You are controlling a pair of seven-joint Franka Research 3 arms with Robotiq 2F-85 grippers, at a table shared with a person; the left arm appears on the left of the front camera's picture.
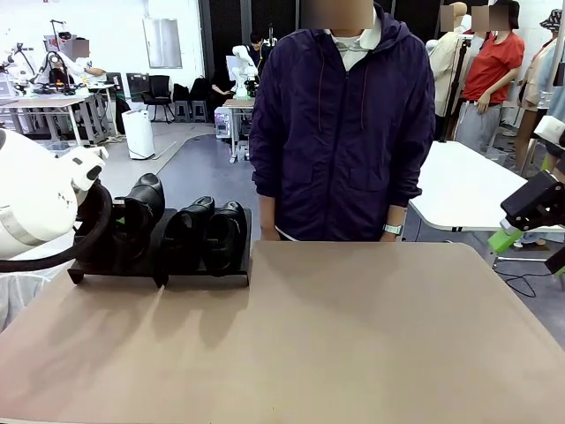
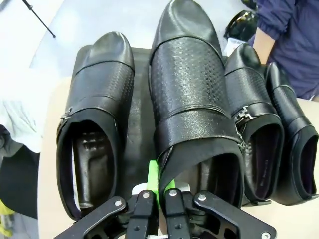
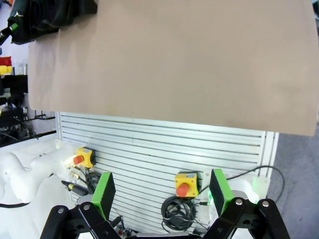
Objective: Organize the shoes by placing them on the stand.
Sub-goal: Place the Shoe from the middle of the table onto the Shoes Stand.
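Black leather shoes: four in a row across the stand, toes pointing away from the left wrist camera.
Shoe in grip: second shoe from the left in the left wrist view, raised nearer the camera than its neighbours; in the front view it stands taller than the rest, at 9 o'clock of the table.
Outer shoe: first shoe, at 9 o'clock of the gripped one, resting flat, a gap of bare stand between them.
Other pair: third shoe and fourth shoe, at 3 o'clock of the gripped one, side by side and touching; in the front view they sit together at the stand's right end.
Stand: low black platform at the far left of the table, roughly 10 o'clock from its centre.
Left gripper: jaws closed fully, pinching the heel rim of the second shoe between the green pads.
Right gripper: jaws spread wide, holding nothing; it hangs off the table's right edge, at 3 o'clock in the front view.
Person: stands at 12 o'clock behind the table, in a dark purple jacket.
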